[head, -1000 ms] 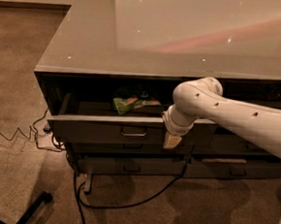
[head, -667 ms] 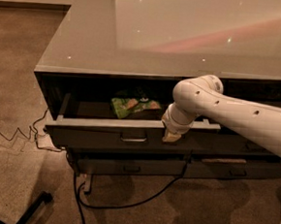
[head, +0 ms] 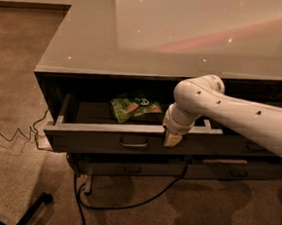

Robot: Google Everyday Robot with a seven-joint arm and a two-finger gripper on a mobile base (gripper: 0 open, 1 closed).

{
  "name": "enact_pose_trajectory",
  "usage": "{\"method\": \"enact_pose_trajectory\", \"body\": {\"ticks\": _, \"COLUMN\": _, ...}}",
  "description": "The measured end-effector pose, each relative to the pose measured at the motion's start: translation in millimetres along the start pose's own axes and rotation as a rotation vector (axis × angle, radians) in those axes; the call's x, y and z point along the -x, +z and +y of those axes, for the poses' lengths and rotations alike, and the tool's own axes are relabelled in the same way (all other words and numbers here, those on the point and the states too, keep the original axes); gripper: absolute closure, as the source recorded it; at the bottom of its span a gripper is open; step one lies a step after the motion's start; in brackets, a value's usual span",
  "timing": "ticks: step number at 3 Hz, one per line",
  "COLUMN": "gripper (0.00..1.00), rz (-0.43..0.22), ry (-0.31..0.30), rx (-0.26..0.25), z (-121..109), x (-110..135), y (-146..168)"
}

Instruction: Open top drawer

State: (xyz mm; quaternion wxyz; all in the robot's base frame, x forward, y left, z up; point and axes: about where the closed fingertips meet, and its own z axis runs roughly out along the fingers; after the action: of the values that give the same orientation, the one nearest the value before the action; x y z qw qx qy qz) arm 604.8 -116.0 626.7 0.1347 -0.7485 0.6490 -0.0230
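since a second ago the top drawer [head: 95,141] has crept a touch further out, and the gripper [head: 172,139] has dipped slightly with it. it now stands well out from under the grey cabinet top [head: 136,45], its tray showing a green snack bag [head: 135,107]. the gripper hangs over the front's upper edge, right of the metal pull [head: 134,143], probably hooked there so the arm [head: 238,117] can drag the drawer outward. whether the gripper is spread or clamped i cannot tell, as the wrist covers it. the arm runs off the right edge.

Gripper [head: 172,139] at top drawer [head: 90,142] front, R of pull [head: 134,143]
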Motion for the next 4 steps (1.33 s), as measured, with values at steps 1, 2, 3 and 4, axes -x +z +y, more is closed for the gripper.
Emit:
{"method": "enact_pose_trajectory", "body": {"ticks": 1, "gripper": 0.62, "rz": 0.000, "ry": 0.000, "rx": 0.000, "z": 0.0, "x": 0.0, "y": 0.0}}
{"method": "enact_pose_trajectory", "body": {"ticks": 2, "gripper": 0.38, "rz": 0.000, "ry": 0.000, "rx": 0.000, "z": 0.0, "x": 0.0, "y": 0.1}}
{"method": "enact_pose_trajectory", "body": {"ticks": 3, "gripper": 0.16, "rz": 0.000, "ry": 0.000, "rx": 0.000, "z": 0.0, "x": 0.0, "y": 0.1}}
{"method": "enact_pose_trajectory", "body": {"ticks": 4, "gripper": 0.00, "rz": 0.000, "ry": 0.000, "rx": 0.000, "z": 0.0, "x": 0.0, "y": 0.1}}
